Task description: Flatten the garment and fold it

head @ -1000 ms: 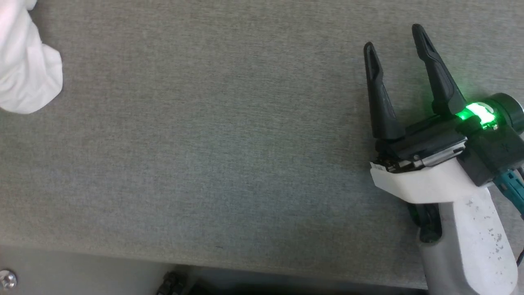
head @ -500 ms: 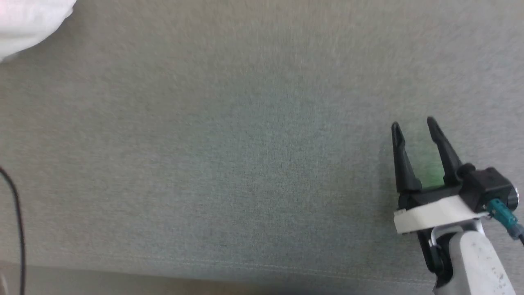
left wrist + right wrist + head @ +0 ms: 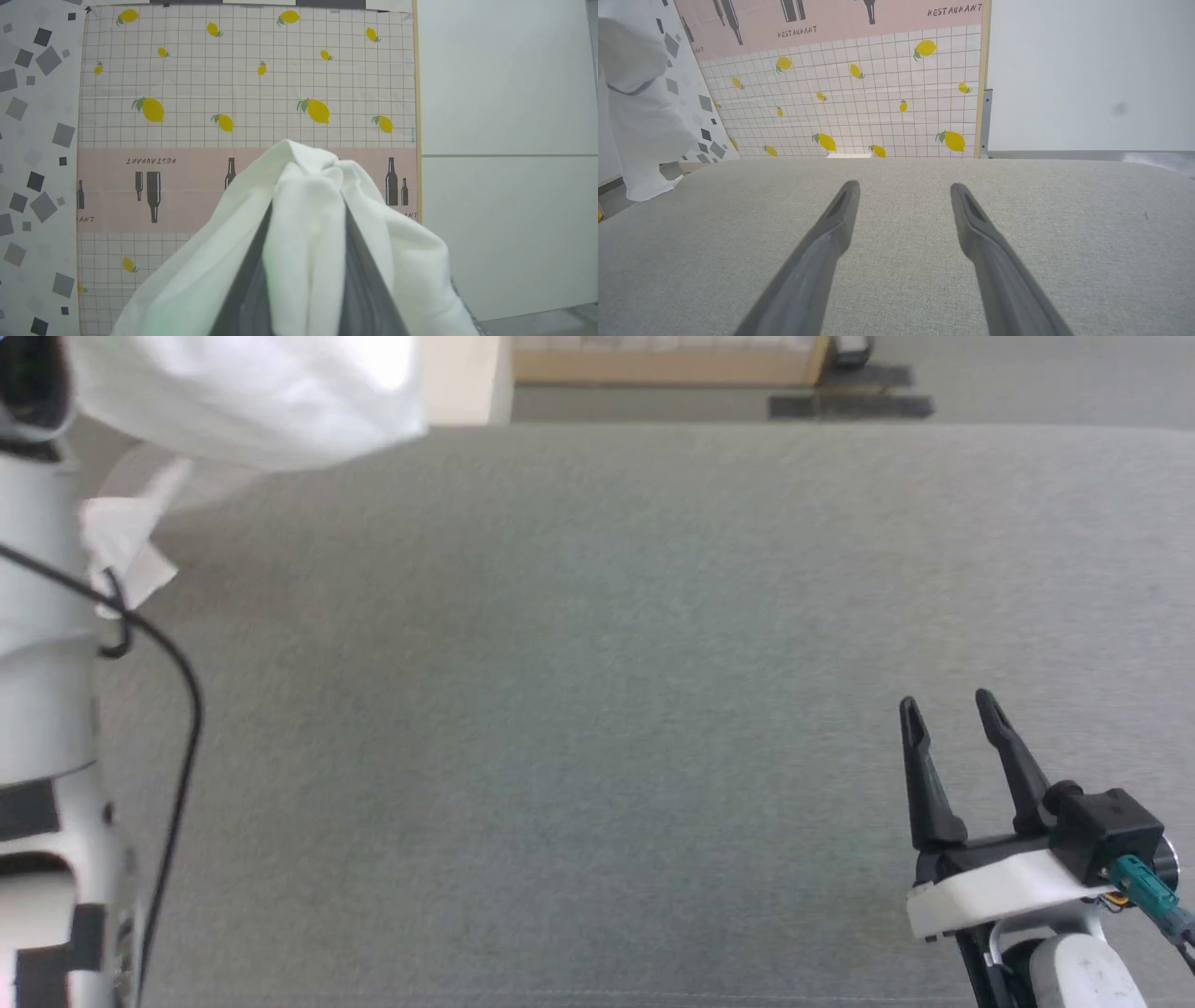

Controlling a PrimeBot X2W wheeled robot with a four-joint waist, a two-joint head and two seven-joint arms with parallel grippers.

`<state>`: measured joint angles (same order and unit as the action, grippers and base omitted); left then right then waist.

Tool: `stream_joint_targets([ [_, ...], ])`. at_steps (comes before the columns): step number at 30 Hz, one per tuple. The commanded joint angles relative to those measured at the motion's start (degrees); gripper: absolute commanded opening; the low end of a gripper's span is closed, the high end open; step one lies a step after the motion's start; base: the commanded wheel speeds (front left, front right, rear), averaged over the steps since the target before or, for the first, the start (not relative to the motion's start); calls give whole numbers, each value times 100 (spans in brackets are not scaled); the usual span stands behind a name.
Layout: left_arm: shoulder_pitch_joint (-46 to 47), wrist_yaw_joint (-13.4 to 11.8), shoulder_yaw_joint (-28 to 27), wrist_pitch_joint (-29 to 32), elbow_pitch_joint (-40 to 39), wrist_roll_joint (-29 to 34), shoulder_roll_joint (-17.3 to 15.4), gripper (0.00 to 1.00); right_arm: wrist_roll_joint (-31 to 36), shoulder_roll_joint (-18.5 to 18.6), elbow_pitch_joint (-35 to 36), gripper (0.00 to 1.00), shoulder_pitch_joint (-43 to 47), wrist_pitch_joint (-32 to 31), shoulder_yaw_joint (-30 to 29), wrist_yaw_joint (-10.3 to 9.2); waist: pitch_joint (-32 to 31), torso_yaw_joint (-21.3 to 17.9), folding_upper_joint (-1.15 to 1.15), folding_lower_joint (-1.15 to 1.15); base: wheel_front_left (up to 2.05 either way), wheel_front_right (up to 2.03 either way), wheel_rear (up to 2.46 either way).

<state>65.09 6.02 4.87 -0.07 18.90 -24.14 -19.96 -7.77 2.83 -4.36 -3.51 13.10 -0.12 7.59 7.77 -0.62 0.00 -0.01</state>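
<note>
Since the grey cloth-covered table [image 3: 597, 709] takes up most of my head camera, I start there. It spreads bare under and ahead of the right claw [image 3: 946, 702]. That claw's two dark fingers stand wide apart over the surface, near its close edge, with nothing between them. Beyond its tips, past the far edge of the table, stands a wall panel [image 3: 859, 102] printed with lemons on a grid and a pink band of bottles. The shirt [image 3: 243, 392] hangs well off to the left of the right claw, up by the table's far left corner. Through the right wrist camera I see a length of it dangling, with a short line of grey zigzag stitching [image 3: 630, 89] on it. My left claw [image 3: 306, 205] is pinched nearly closed on a bunch of that white fabric, which drapes over both fingers [image 3: 250, 284]. A black cable [image 3: 182, 709] loops along the pale left forearm [image 3: 37, 709].
</note>
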Motion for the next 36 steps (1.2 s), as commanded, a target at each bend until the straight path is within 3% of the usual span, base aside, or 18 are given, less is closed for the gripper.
stream_joint_targets([
  [1,163,37,88,7,1,-61,136,0,-46,5,32,100,83,-21,11,-10,-530,-639,0,1,0,0,0],
  [13,654,104,508,-155,153,-806,1266,0,-42,5,90,100,194,-126,115,-10,-707,-1302,0,1,0,0,0],
  [19,368,87,791,-236,421,-1174,1606,0,-40,5,139,100,236,-153,131,-10,-629,-1413,0,1,0,0,0],
  [27,-1072,-97,1818,-248,1293,-1311,1702,0,-50,5,205,100,160,-172,177,-10,-384,-1490,0,1,0,0,0],
  [32,-1886,-210,2739,441,2323,-926,1705,0,-50,5,205,100,100,-169,235,-10,-282,-1549,0,1,0,0,0],
  [36,-2265,-164,3181,1211,2998,-870,1706,0,-59,5,186,100,92,-162,268,-10,-235,-1553,0,1,0,0,0],
])
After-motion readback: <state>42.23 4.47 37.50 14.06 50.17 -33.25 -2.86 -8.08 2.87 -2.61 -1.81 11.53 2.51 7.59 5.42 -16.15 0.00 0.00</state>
